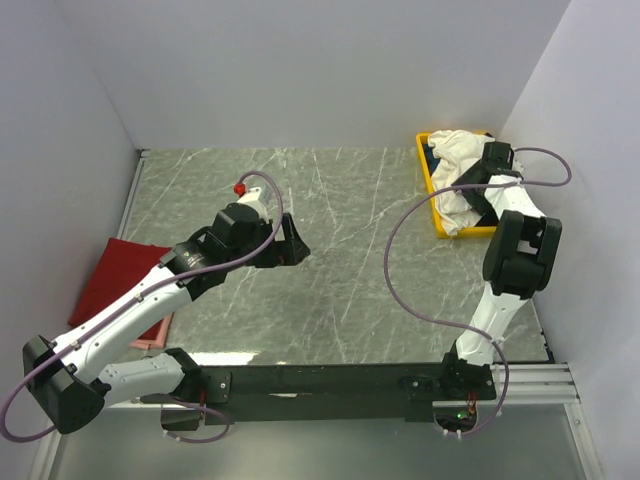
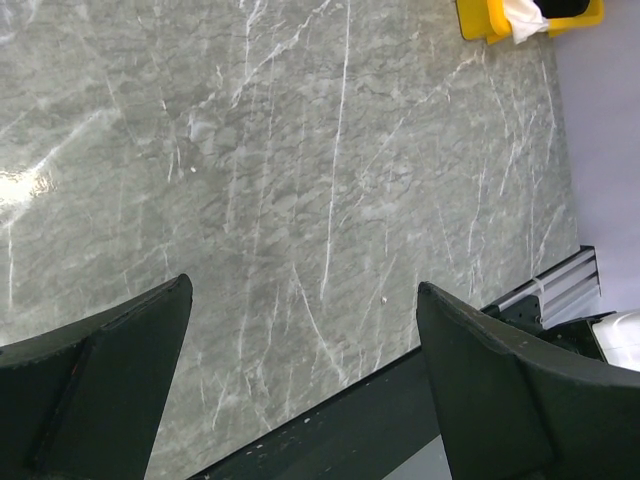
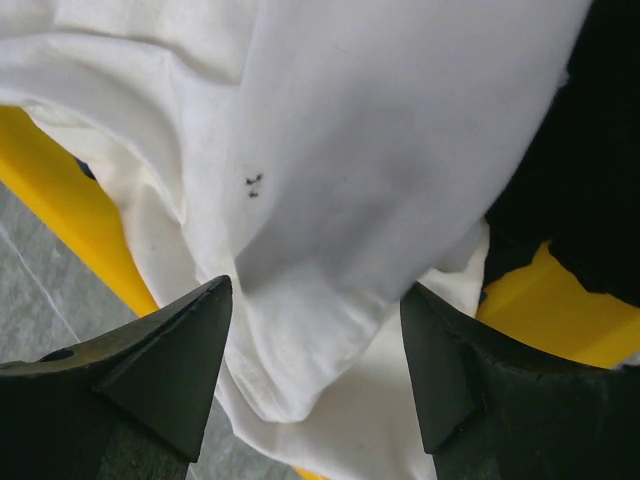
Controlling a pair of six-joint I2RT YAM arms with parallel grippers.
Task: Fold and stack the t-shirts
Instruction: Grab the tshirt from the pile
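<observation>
Pick-up step: right hand [image 3: 315,300] seen spread above cream-white t-shirt [image 3: 400,130] in tray [image 3: 70,200]; pinch on cloth required next. Left hand [image 2: 305,290] spread, empty.

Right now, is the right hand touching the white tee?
Cannot tell. Right wrist view: the right hand straddles the white tee in the yellow tray, but neither contact nor gap shows plainly.

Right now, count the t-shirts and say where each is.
At least 2. A white shirt and dark cloth, likely more shirts, heaped in the yellow tray, far right; a red shirt flat at the left edge of the table. More may hide under the white one.
</observation>
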